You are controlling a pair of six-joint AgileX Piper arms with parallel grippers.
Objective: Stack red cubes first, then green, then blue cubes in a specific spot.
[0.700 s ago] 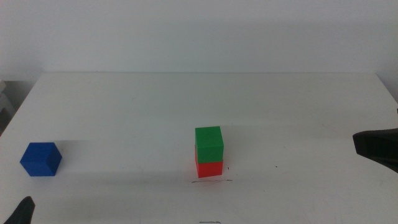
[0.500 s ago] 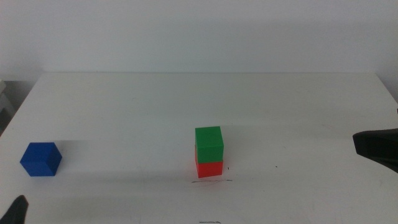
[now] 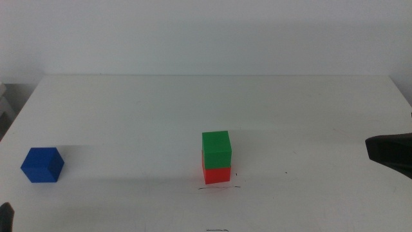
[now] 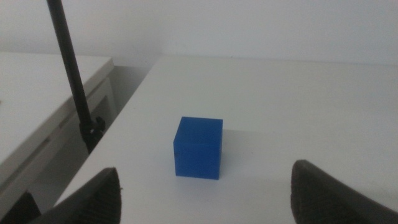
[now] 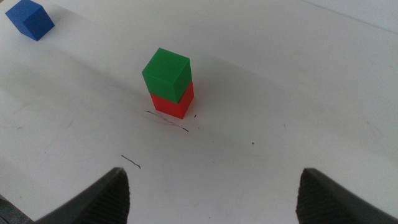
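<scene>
The green cube [image 3: 216, 148] sits on the red cube [image 3: 217, 174] at the table's middle, just behind a faint wavy line [image 3: 219, 187] with a tiny dot [image 3: 287, 173] to its right. The stack also shows in the right wrist view, green [image 5: 166, 73] on red [image 5: 172, 104]. The blue cube [image 3: 42, 165] stands alone at the far left. My left gripper [image 4: 207, 194] is open, its jaws wide apart just short of the blue cube [image 4: 198, 148]; only a sliver of it [image 3: 5, 216] shows in the middle view. My right gripper [image 3: 380, 149] is open and waits at the right edge, away from the stack.
A black pole [image 4: 71, 81] stands just off the table's left edge, beside a lower white surface [image 4: 31, 99]. A short dark mark [image 5: 130, 162] lies on the table in front of the stack. The blue cube [image 5: 30, 18] shows far off in the right wrist view.
My left gripper has slid left, almost out of the middle view. The cubes and the right gripper have not moved.
</scene>
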